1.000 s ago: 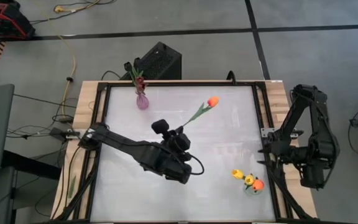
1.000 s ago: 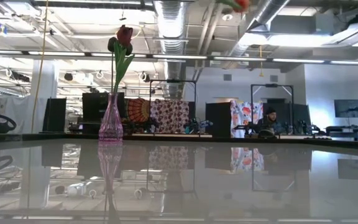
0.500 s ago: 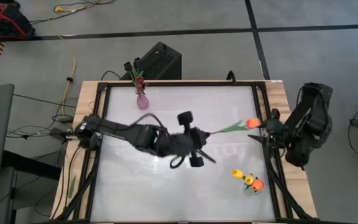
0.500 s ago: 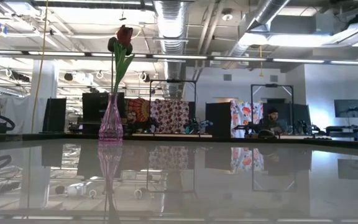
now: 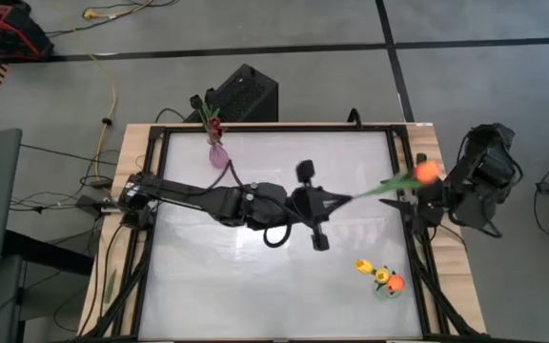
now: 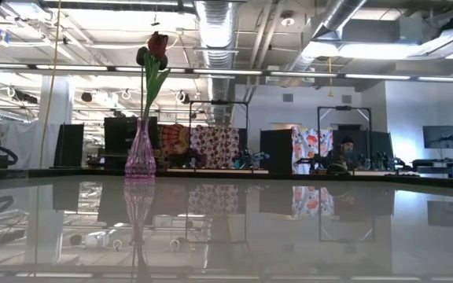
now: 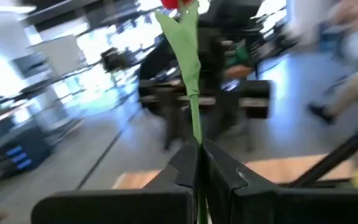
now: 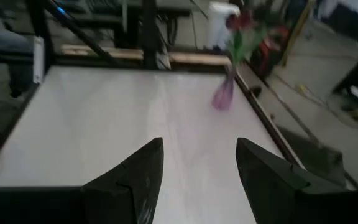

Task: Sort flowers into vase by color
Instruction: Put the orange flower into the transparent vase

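My left gripper (image 5: 338, 199) reaches over the table's middle and is shut on an orange-headed tulip (image 5: 427, 171). Its head hangs over the right edge, close to my right arm. In the left wrist view the stem (image 7: 191, 93) runs out from my left gripper (image 7: 197, 154). A purple vase (image 5: 217, 155) stands at the far left with a dark red tulip (image 6: 157, 43) in it, also in the right wrist view (image 8: 222, 96). Yellow and orange tulips (image 5: 381, 276) stand in a vase near the right front corner. My right gripper (image 8: 197, 165) is open at the right edge. My left gripper pinches the tulip's green stem at its lower part (image 7: 197, 149) between the two fingers. The stem runs on along the fingers and out past their tips. The flower is lifted clear of the table, stretched out toward the right edge with its head (image 5: 427, 171) farthest out.
The white table top has a wooden frame (image 5: 427, 143). A black box (image 5: 241, 93) and cables lie on the floor beyond the far edge. My right arm (image 5: 479, 181) is folded up beside the right edge. The table's middle and near left lie bare.
My left gripper has swung and reached toward the table's right edge, staying shut on the stem. The tulip has gone with it: its head has moved from above the far middle to over the right edge. My right arm has drawn back toward the far side.
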You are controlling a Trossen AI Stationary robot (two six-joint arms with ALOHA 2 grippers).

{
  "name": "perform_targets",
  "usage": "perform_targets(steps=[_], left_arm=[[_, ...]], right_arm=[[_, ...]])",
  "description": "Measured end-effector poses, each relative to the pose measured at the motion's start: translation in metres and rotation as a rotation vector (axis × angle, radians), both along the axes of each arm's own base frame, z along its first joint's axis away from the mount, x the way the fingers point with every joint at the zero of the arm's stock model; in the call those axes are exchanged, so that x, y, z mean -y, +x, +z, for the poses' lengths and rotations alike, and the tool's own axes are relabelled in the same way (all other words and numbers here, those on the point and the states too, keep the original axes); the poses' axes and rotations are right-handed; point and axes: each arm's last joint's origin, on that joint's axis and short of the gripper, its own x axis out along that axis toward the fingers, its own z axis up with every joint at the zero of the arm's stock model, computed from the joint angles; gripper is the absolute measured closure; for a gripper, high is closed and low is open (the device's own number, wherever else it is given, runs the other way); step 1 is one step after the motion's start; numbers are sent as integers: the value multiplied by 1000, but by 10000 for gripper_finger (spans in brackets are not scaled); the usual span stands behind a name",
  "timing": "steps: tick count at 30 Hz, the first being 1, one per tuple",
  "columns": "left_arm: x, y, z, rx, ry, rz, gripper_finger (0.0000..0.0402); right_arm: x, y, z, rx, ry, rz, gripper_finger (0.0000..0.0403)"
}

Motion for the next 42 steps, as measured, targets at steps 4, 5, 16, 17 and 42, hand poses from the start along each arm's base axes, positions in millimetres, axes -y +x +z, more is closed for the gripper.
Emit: perform_targets(steps=[4, 5, 16, 17, 42], left_arm=[[-4, 8, -12, 86, -35, -125, 401], [-6, 9, -14, 109, -47, -135, 401], [-14, 14, -14, 226, -83, -266, 401], [-14, 14, -14, 228, -82, -280, 401], [-14, 15, -20, 169, -75, -245, 401]], right_arm=[[-3, 2, 12, 68, -30, 70, 177], [-5, 3, 16, 84, -36, 98, 177], [-21, 23, 38, 214, -142, 214, 177], [-21, 26, 38, 214, -146, 206, 177], [-22, 48, 46, 288, -97, 280, 284]])
